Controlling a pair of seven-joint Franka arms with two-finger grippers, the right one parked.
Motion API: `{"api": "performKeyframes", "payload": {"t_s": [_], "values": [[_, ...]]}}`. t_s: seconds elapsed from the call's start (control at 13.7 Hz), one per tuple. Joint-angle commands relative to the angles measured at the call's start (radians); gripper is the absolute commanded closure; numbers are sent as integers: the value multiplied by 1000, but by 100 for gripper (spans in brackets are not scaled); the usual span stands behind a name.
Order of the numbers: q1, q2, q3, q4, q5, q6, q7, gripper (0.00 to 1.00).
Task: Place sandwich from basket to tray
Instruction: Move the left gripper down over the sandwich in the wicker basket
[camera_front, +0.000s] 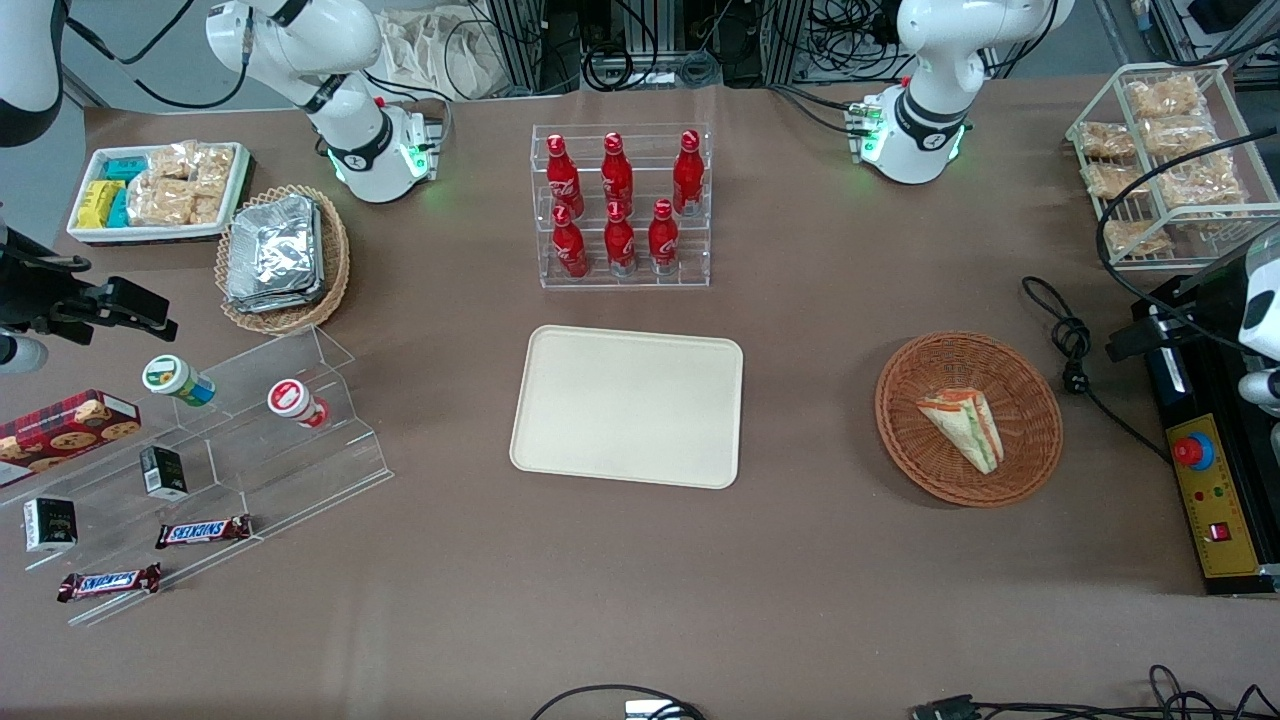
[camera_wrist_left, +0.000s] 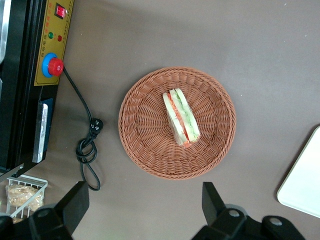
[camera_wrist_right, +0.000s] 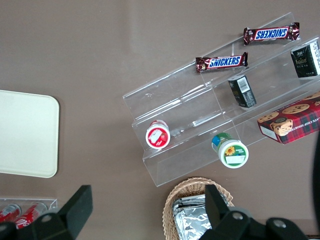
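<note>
The sandwich is a clear-wrapped wedge with green and orange-red layers. It lies in the round reddish-brown basket toward the working arm's end of the table. The cream tray lies bare in the middle of the table. The left arm's gripper hangs high above the table beside the basket. In the left wrist view the gripper is open and empty, its fingers well above the brown table just outside the basket; the sandwich and a tray corner show too.
A black cable with a plug lies between the basket and the black-and-yellow control box. A wire rack of snack bags stands farther back. A clear rack of red bottles stands farther from the front camera than the tray.
</note>
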Motion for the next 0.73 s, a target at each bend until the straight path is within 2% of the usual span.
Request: {"api": "performKeyframes", "payload": {"t_s": [0.0, 0.37, 0.66], "values": [[-2, 30, -1, 64, -7, -19, -16, 0], [-16, 137, -2, 90, -1, 10, -59, 0], [-51, 184, -2, 33, -1, 131, -336, 0]]}}
